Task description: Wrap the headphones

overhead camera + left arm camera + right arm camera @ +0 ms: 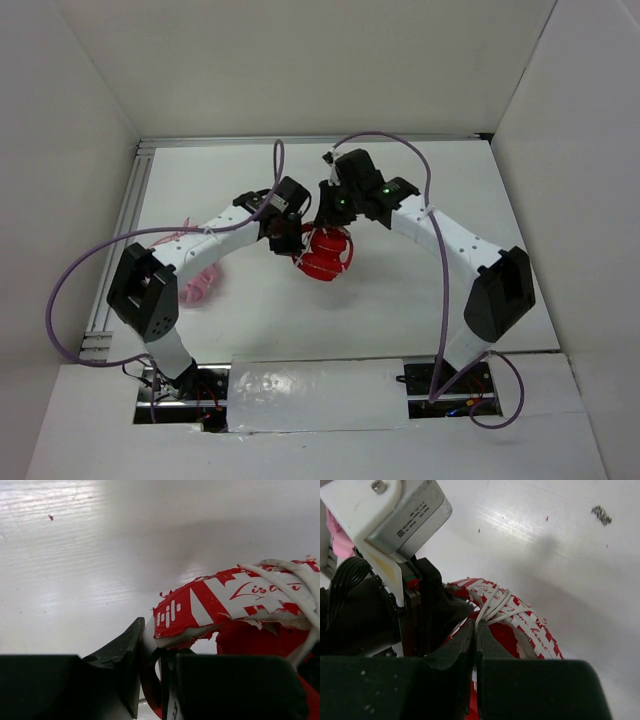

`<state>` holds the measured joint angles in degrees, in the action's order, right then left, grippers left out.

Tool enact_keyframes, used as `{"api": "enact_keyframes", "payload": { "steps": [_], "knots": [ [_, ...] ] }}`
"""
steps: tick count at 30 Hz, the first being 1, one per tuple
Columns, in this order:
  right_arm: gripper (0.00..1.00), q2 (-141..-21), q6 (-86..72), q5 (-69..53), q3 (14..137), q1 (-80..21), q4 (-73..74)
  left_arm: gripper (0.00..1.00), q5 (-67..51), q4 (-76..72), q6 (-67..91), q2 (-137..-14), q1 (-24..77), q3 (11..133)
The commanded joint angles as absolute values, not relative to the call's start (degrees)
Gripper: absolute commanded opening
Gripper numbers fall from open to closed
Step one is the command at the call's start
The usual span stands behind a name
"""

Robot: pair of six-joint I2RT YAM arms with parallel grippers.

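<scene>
The red headphones [326, 254] hang over the table's middle, between both grippers. Their red-and-white patterned headband [235, 600] has several turns of thin white cable [496, 604] wound across it. My left gripper [286, 240] is shut on the headband's end [150, 655], with the band pinched between its black fingers. My right gripper [328, 215] is shut on the white cable [478, 630], which runs up from between its fingertips onto the headband [530, 625]. The left gripper's body [395, 555] shows close beside it in the right wrist view.
Pale pink headphones [200, 283] lie at the left, beside the left arm; a bit shows in the right wrist view [337, 535]. White walls enclose the table. A slotted rail [125, 230] runs along the left edge.
</scene>
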<state>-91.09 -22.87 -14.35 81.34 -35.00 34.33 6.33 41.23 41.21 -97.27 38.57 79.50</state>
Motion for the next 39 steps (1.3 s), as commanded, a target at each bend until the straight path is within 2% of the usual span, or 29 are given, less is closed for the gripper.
{"api": "enact_keyframes", "payload": {
  "steps": [1,13,24,28,32,39],
  "knots": [
    [0.0,-93.9,-24.8,-9.9,88.7,-38.3,27.5,0.0,4.0,43.6,47.5,-96.4,33.5,80.9],
    [0.0,-114.5,-21.1,-2.0,106.9,-45.7,20.3,0.0,3.9,45.4,54.0,-96.9,17.8,81.2],
    [0.0,-137.7,-24.3,-1.2,131.5,-46.0,9.6,0.0,11.2,35.1,41.0,-103.0,8.1,88.9],
    [0.04,-144.8,-29.9,-4.6,134.8,-46.4,2.2,0.0,11.2,33.3,36.5,-105.9,4.5,90.4],
    [0.05,-151.6,-34.5,-3.1,142.6,-48.2,1.0,0.0,14.1,30.7,35.3,-107.1,3.3,89.4],
    [0.03,-154.4,-42.9,-4.2,141.8,-48.3,-2.1,0.0,14.4,29.1,33.1,-110.3,2.0,91.0]
  ]
}}
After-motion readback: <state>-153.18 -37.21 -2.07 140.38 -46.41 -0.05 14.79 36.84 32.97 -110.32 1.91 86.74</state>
